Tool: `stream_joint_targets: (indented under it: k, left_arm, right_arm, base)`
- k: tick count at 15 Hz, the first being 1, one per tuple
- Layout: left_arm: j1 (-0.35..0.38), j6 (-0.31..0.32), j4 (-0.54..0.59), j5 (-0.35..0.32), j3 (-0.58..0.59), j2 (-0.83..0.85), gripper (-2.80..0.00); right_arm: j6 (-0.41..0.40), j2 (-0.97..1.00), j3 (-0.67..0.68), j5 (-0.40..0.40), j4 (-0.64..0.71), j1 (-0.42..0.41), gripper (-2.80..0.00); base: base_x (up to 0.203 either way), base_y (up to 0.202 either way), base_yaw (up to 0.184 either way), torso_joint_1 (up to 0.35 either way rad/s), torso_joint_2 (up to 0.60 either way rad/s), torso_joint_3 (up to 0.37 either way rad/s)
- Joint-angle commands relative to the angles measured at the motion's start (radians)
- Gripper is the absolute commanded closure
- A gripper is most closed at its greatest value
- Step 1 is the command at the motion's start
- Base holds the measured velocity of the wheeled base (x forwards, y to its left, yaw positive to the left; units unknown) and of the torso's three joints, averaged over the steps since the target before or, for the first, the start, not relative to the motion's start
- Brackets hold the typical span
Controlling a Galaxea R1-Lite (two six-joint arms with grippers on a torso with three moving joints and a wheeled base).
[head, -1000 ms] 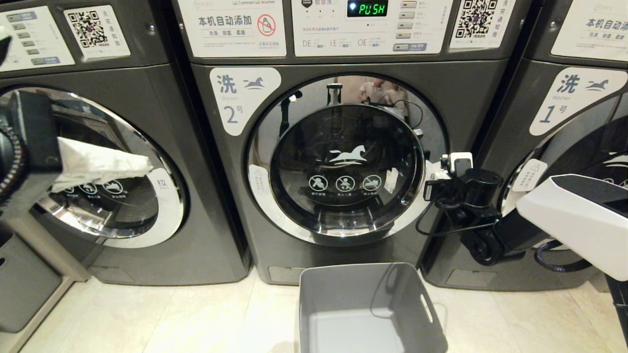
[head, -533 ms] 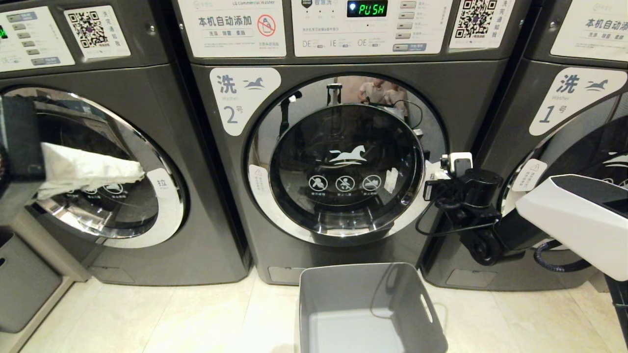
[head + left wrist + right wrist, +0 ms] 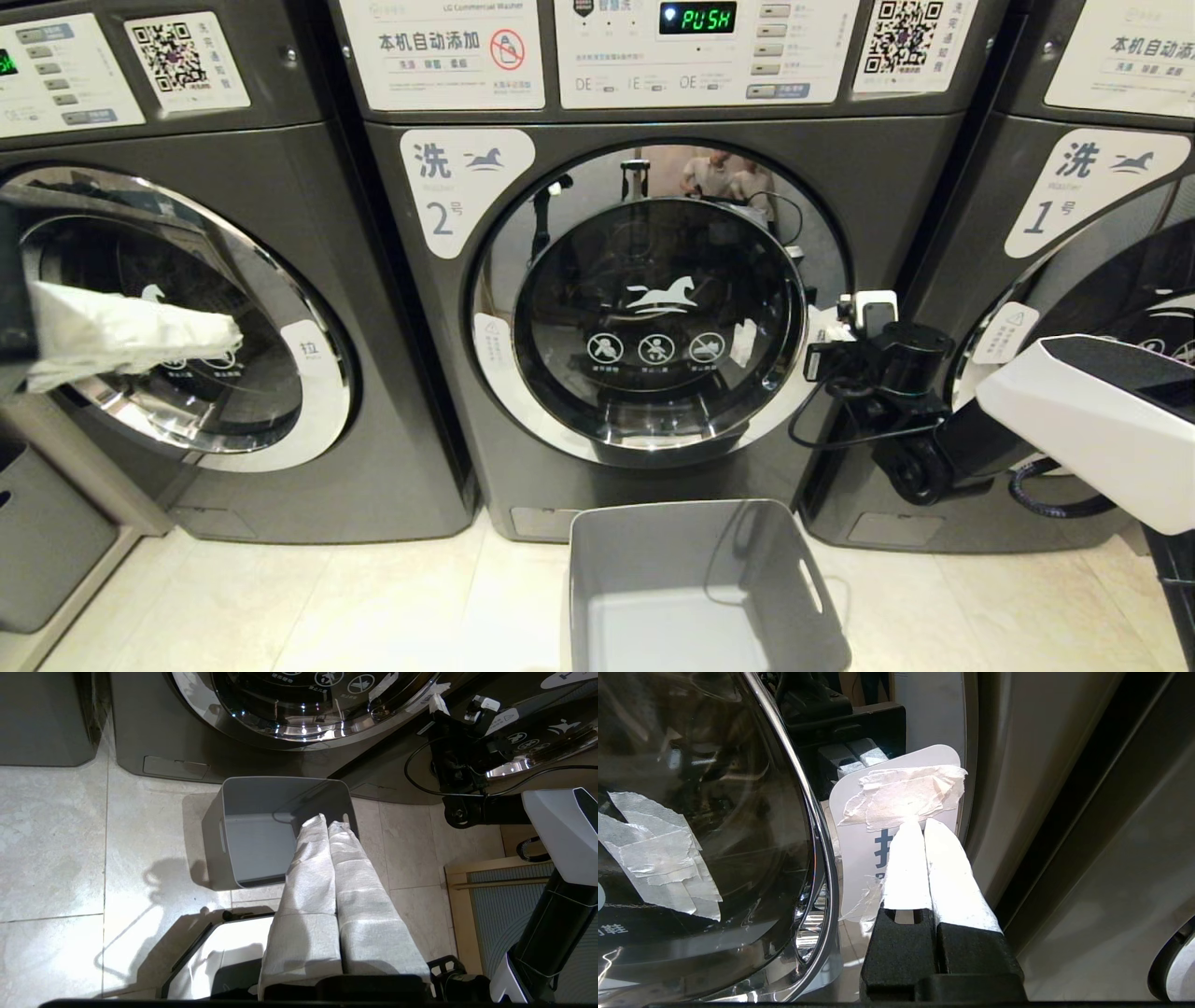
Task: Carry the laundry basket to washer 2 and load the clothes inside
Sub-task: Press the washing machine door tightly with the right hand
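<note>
Head view: right gripper [image 3: 840,329], fingers pressed together on nothing, is set at the chrome-rimmed door edge of dark grey washer 2 [image 3: 653,308], presumably for opening; grey plastic laundry basket [image 3: 700,588] is parked on the floor below; left gripper [image 3: 131,331], likewise closed and empty, is held aside.

Washer 2 [image 3: 653,308]: white label [image 3: 464,187] reading "洗", "2号", horse mark; green display [image 3: 698,17] "PUSH"; panel heading "LG Commercial Washer", "本机自动添加"; codes "DE", "IE", "OE"; QR sticker [image 3: 904,37]; white horse emblem on the door glass. Right-hand machine [image 3: 1074,280]: label "洗", "1号". Left-hand machine [image 3: 233,308]: door tab "拉"
</note>
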Motion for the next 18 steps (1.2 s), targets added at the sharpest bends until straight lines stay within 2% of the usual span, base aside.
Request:
stream_joint_targets:
  k: [1, 11, 18]
  left_arm:
    - [0.0, -0.003, 0.003, 0.002, 0.004, -0.009, 0.0]
    - [0.0, -0.004, 0.022, 0.004, 0.005, -0.026, 0.0]
    - [0.0, -0.004, 0.02, 0.004, 0.004, -0.031, 0.0]
  right_arm:
    - [-0.002, -0.001, 0.002, -0.001, -0.011, 0.0, 0.0]
    - [-0.014, -0.005, 0.002, -0.003, -0.012, -0.013, 0.0]
    - [-0.011, -0.158, 0.197, -0.001, -0.013, -0.007, 0.0]
  base:
    - [0.0, 0.0, 0.0, 0.0, 0.0, 0.0]
    - [0.0, 0.0, 0.0, 0.0, 0.0, 0.0]
    - [0.0, 0.0, 0.0, 0.0, 0.0, 0.0]
